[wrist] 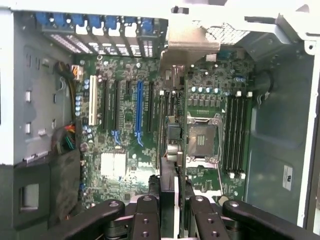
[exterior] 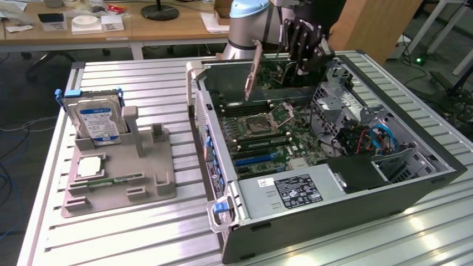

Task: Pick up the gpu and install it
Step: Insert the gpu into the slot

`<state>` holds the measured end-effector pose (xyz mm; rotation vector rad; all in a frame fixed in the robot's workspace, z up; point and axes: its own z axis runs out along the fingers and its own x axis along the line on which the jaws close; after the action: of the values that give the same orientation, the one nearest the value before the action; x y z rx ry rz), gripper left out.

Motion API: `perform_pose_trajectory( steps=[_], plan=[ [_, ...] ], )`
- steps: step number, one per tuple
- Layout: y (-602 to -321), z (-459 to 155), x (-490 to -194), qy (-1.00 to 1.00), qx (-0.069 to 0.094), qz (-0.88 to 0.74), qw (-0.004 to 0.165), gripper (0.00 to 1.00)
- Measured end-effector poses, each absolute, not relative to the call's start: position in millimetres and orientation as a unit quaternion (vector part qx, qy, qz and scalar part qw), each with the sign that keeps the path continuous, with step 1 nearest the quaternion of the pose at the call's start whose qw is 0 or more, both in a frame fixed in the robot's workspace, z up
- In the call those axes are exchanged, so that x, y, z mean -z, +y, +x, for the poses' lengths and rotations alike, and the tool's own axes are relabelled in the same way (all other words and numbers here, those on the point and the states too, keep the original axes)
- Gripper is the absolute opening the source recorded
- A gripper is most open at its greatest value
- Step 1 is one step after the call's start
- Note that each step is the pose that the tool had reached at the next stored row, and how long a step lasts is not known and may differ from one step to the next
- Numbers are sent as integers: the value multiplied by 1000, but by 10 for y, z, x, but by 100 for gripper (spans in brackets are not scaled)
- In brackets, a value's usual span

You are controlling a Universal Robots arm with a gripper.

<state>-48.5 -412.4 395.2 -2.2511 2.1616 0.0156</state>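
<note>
the hand (exterior: 307, 60) (wrist: 172, 189) is clamped on the gpu (exterior: 255, 69) (wrist: 173, 132), held on edge. the card sits over the motherboard (wrist: 120, 115) in the open computer case (exterior: 333, 221).

Wood desk (exterior: 148, 30) at back, wood panel (exterior: 377, 27) nr it; grey floor (exterior: 30, 94); ribbed metal table (exterior: 133, 233).

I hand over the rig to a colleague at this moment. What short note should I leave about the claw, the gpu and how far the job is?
Claw: shut on the gpu, one finger on each face of the card.
Gpu: held on edge above the motherboard, inside the open computer case.
Done: the pick-up; the card is off the grey tray.
Left: the install; as far as it shows, the card is not seated in any slot.
Untouched: the hard drive stands in the tray, at the exterior view's left.
</note>
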Motion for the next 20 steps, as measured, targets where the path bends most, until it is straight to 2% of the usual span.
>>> perform_pose_trajectory(
  steps=[7, 20],
  plan=[
    [-4124, -491, -3916, 689, 14, -724, 26, 27],
    [-4124, -529, -3758, 708, 17, -706, 31, 27]
  ],
)
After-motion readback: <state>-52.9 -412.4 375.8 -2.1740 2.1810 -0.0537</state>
